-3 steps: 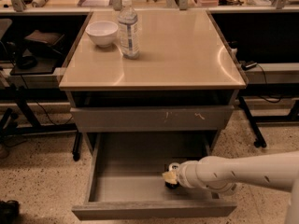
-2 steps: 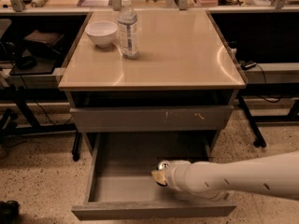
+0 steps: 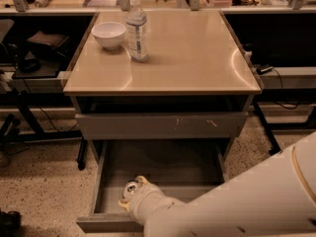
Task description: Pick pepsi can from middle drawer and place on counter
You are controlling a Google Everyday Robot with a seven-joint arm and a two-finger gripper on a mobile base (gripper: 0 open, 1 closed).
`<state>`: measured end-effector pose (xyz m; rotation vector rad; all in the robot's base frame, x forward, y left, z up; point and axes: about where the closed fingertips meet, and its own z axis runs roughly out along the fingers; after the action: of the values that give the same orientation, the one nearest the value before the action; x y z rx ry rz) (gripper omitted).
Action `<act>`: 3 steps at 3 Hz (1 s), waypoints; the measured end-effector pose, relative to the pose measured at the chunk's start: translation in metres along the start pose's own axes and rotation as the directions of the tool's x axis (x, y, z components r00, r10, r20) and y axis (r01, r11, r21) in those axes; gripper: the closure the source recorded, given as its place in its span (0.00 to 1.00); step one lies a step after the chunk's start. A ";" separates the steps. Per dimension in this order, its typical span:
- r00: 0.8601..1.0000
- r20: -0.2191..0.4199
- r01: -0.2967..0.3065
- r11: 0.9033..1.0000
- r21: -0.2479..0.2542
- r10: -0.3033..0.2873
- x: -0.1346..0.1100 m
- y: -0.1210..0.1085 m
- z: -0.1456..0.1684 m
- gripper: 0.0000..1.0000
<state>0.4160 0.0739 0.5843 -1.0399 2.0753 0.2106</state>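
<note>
The gripper (image 3: 133,192) is low inside the middle drawer (image 3: 163,164), near its front left corner. Its two fingers (image 3: 142,180) are clamped on the pepsi can (image 3: 130,188), one at each side. The counter (image 3: 187,58) lies well above and behind the gripper.

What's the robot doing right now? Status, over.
Gripper down in wide grey open drawer, front left. Small dark silver-topped can right at it. White bowl, clear plastic bottle on glossy beige counter, back left.

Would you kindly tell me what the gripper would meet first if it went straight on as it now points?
Most likely the pepsi can, right at the tip of the gripper, front-left in the open middle drawer; depth is unclear.
</note>
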 end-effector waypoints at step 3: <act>0.998 0.035 0.056 0.996 0.072 -0.058 -0.042 -0.051 -0.037 1.00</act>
<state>0.4467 0.0494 0.6488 -1.0433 2.0026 0.1254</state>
